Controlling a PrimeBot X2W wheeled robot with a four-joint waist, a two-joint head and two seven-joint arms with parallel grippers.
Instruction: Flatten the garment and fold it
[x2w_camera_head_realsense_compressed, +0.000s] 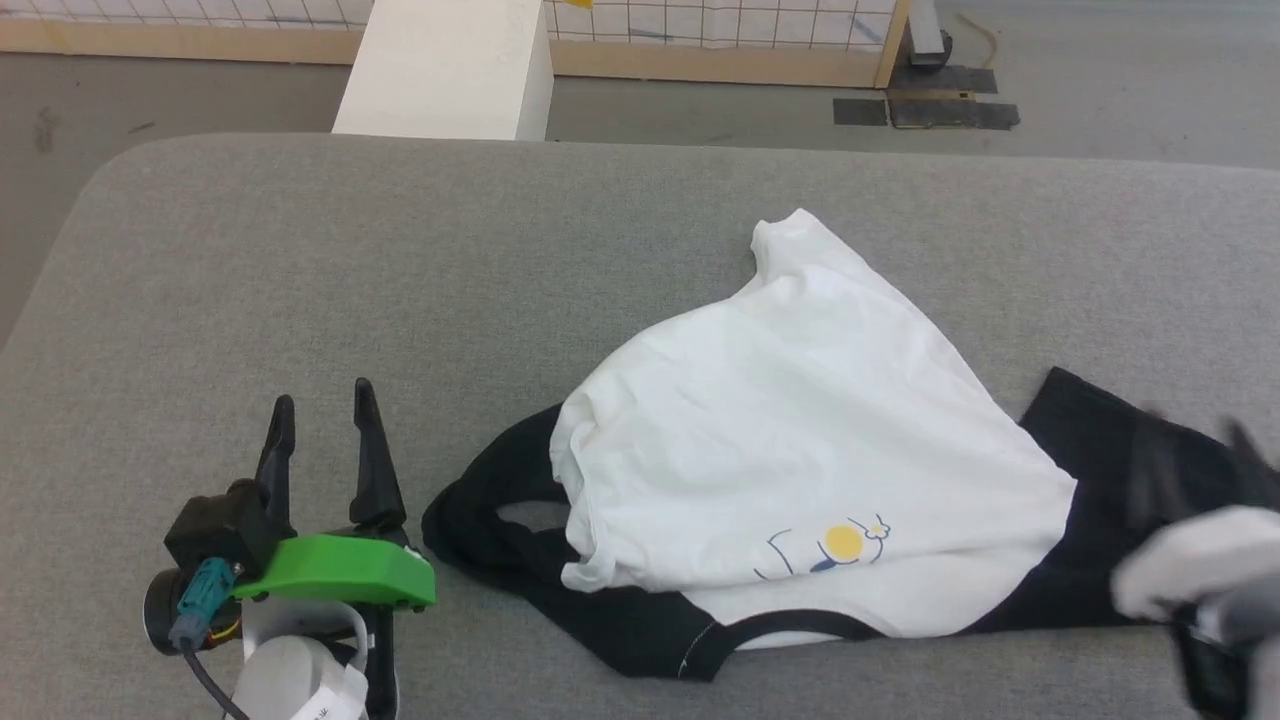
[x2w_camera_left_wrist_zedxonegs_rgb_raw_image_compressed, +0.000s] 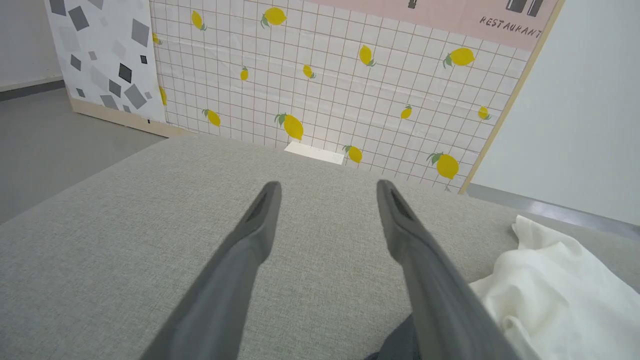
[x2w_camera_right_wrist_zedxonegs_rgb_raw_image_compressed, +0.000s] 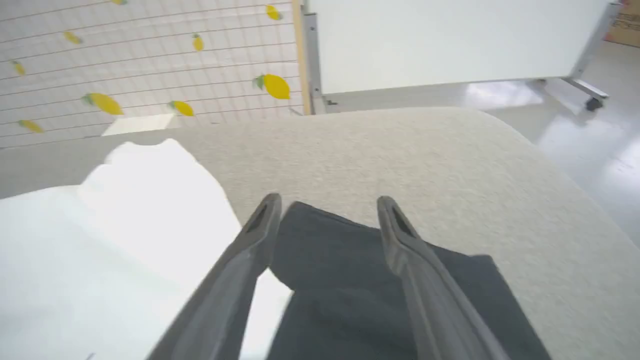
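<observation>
- Dark fingers of the right gripper (x2w_camera_right_wrist_zedxonegs_rgb_raw_image_compressed: 328, 200) stand wide apart over a black sleeve (x2w_camera_right_wrist_zedxonegs_rgb_raw_image_compressed: 340, 260), pinching nothing.
- The left gripper (x2w_camera_head_realsense_compressed: 323, 395) is spread wide too, empty, above the grey fabric surface (x2w_camera_head_realsense_compressed: 400, 250).
- The white T-shirt (x2w_camera_head_realsense_compressed: 800, 420) lies rumpled right of that gripper, collar near, one hem corner pointing far.

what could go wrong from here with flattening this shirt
1. The white T-shirt with black sleeves lies crumpled, its white body lapped over the bunched black sleeve; folding now would likely trap creases.
2. The right end effector stands open over the other black sleeve; closing there may pinch the grey fabric cushion too.
</observation>
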